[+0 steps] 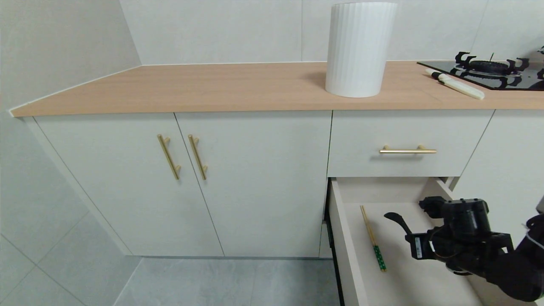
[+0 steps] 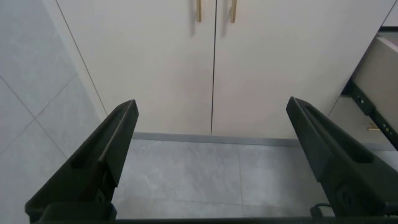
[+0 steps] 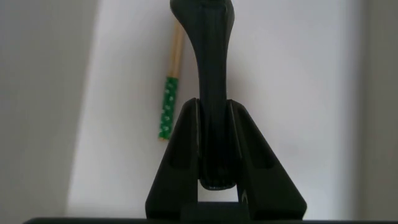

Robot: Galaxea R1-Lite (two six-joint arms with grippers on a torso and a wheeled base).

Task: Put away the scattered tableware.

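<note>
Surroundings: wooden countertop (image 1: 212,87) carries a white ribbed canister (image 1: 359,46), a white-handled knife (image 1: 457,85) and, at the far right, a gas hob (image 1: 488,70) cut off by the frame edge. Below are two cabinet doors (image 1: 212,182) with gold handles, a closed upper drawer (image 1: 408,127) and an open lower drawer (image 1: 340,229). Nothing stands between the claw and the drawer floor.

Hard to read: near end of the open drawer runs out of frame. The spoon's bowl is cropped in the right wrist view.

Right gripper (image 1: 411,239) (image 3: 213,124) hangs over the open drawer, fingers clamped on the handle of a black spoon (image 1: 395,219) (image 3: 208,50). A pair of green-tipped chopsticks (image 1: 373,238) (image 3: 169,99) lies on the drawer floor, just beside the spoon, toward the drawer's left wall.

Left gripper (image 2: 211,109): fingers wide apart, holding nothing, low over the floor tiles, facing the cabinet doors.
</note>
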